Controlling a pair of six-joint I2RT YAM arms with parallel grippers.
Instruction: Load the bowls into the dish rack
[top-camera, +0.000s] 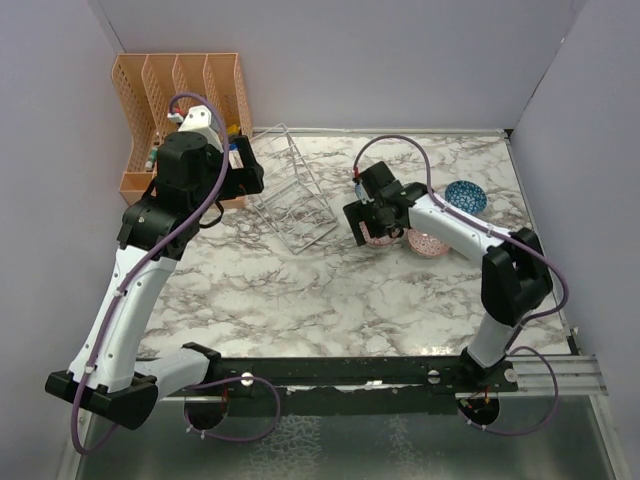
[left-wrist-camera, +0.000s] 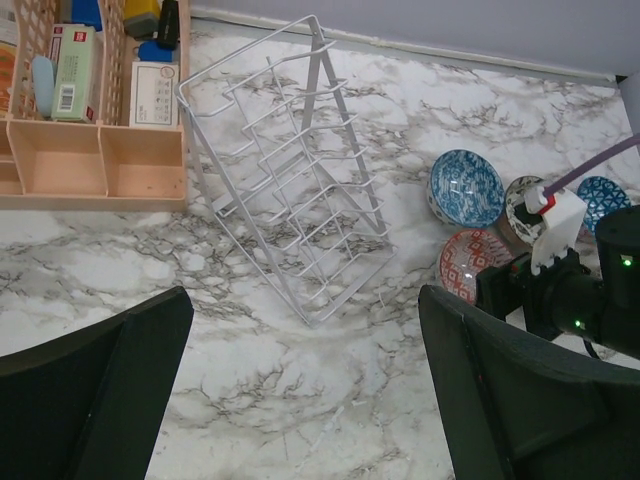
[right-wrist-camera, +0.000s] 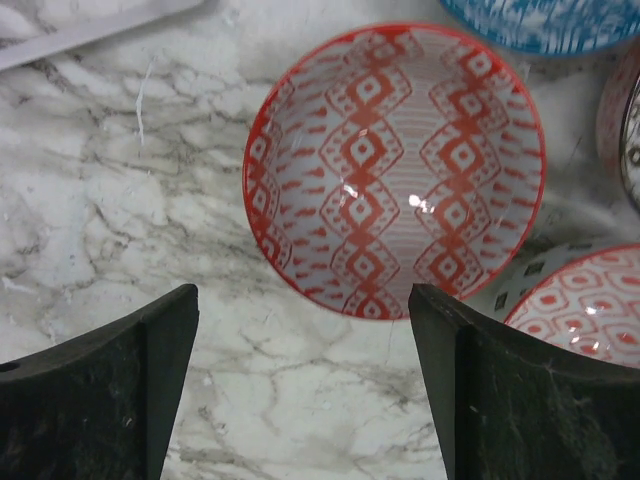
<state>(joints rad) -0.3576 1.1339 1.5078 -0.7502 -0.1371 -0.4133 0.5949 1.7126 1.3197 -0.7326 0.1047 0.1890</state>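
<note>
From above: thin white wire dish rack (top-camera: 295, 195) lying tilted on the grey-veined marble table (top-camera: 330, 300), just beside the orange plastic slotted organizer (top-camera: 180, 90) in the far-left corner. Left gripper (top-camera: 247, 165) raised near the rack's left side. Right gripper (top-camera: 368, 228) low over a cluster of small round ceramic bowls to the right of the rack: red diamond-patterned bowl (top-camera: 381, 238) mostly hidden beneath it, pink-red bowl (top-camera: 428, 243) just beside, blue patterned bowl (top-camera: 466, 197) farther right.

From the left wrist: left gripper (left-wrist-camera: 305, 300) spread wide, holding nothing, above the dish rack (left-wrist-camera: 290, 200) (wires slanted, frame leaning). Bowls grouped on the marble past the rack, the red diamond-patterned bowl (left-wrist-camera: 468, 262) partly covered by the right arm.

From the right wrist: right gripper (right-wrist-camera: 303, 300) parted, gripping nothing, one finger to each side of the near rim of the red diamond-patterned bowl (right-wrist-camera: 395, 170), upright on the marble. Pink-red bowl (right-wrist-camera: 585, 305) at lower right.
</note>
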